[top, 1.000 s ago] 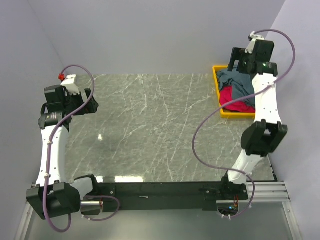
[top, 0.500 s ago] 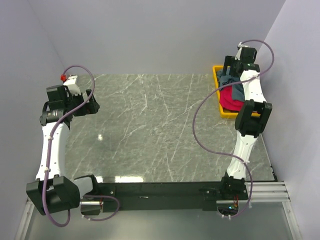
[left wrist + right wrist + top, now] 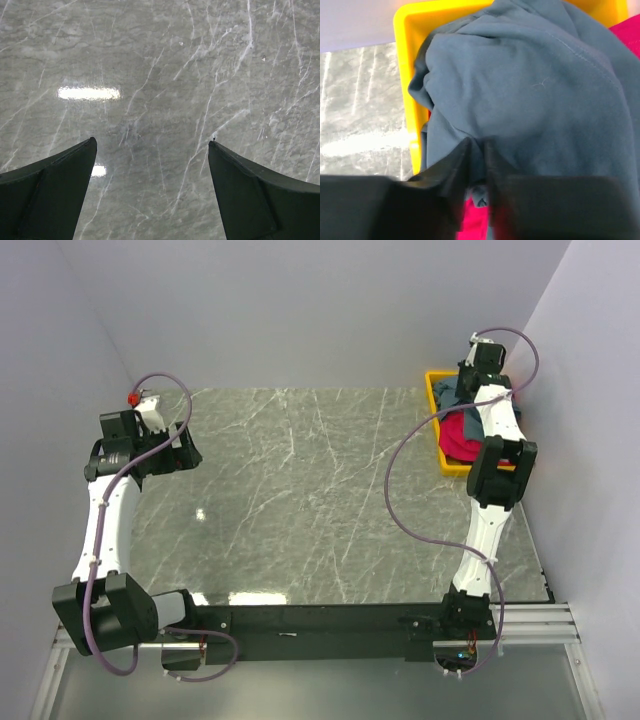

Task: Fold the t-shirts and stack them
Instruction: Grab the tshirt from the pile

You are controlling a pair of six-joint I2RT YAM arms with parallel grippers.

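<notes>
Two crumpled t-shirts lie in the yellow bin (image 3: pixel 433 400) at the table's far right. The slate blue-grey t-shirt (image 3: pixel 530 85) lies on top, at the far end (image 3: pixel 450 392). The crimson red t-shirt (image 3: pixel 458 435) lies under and nearer; in the right wrist view it (image 3: pixel 626 31) shows at the right edge and below the fingers. My right gripper (image 3: pixel 477 143) reaches down into the bin (image 3: pixel 405 60), its jaws pinched on a fold of the blue-grey cloth. My left gripper (image 3: pixel 190 445) hangs open over bare marble (image 3: pixel 160 75) at the left, with nothing between its fingers (image 3: pixel 152 142).
The grey marble tabletop (image 3: pixel 300 490) spreads between the arms. Pale walls close in behind and on both sides. The right arm's purple cable (image 3: pixel 400 490) loops out over the table's right part.
The right arm has stretched out to the bin, lowered its gripper into it and closed on the blue-grey cloth. The left arm has shifted only slightly.
</notes>
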